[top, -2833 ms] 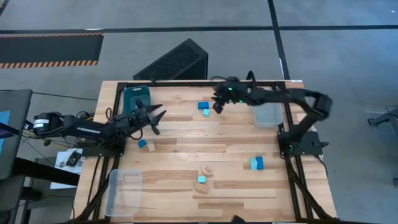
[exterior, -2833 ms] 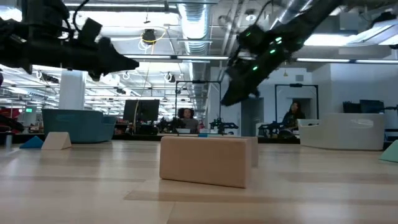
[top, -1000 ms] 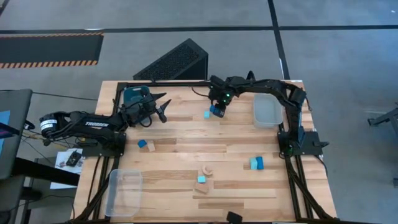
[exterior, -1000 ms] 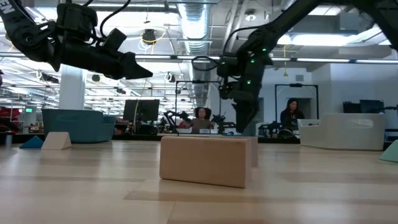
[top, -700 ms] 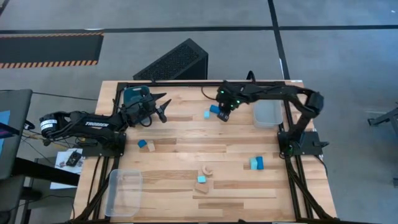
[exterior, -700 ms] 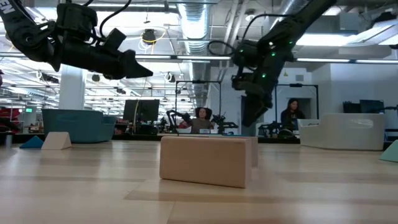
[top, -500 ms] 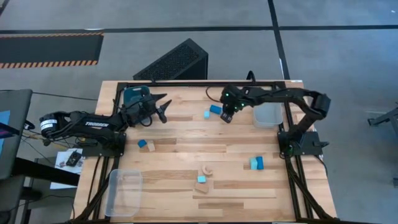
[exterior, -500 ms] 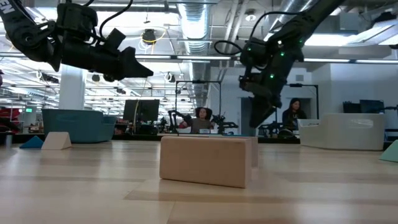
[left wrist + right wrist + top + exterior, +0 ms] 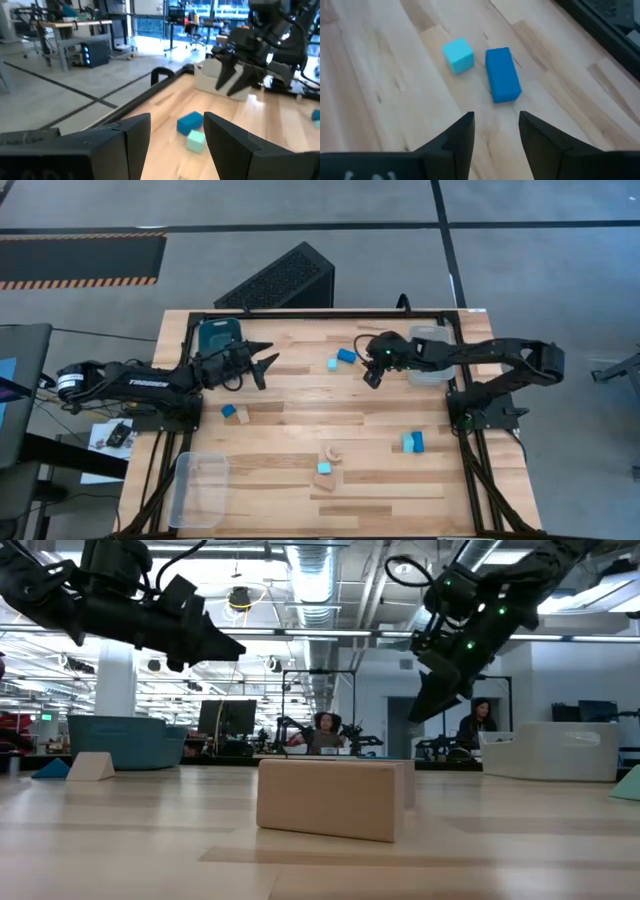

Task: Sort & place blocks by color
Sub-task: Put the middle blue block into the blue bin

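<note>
Both your grippers hang open and empty above the table.
Just ahead of the right gripper (image 9: 495, 127) lie a blue block (image 9: 502, 74) and cyan block (image 9: 458, 54); the left gripper (image 9: 262, 364) waits well apart.

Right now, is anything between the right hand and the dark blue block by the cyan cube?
Nothing visible. The right hand is open over bare wood, facing the dark blue block, with the cyan cube beside it, off the approach line.

Open-plan robotics lab, wooden worktable (image 9: 300, 420), exposed ceiling ducts (image 9: 320, 570), desks with monitors (image 9: 225, 720) behind
</note>
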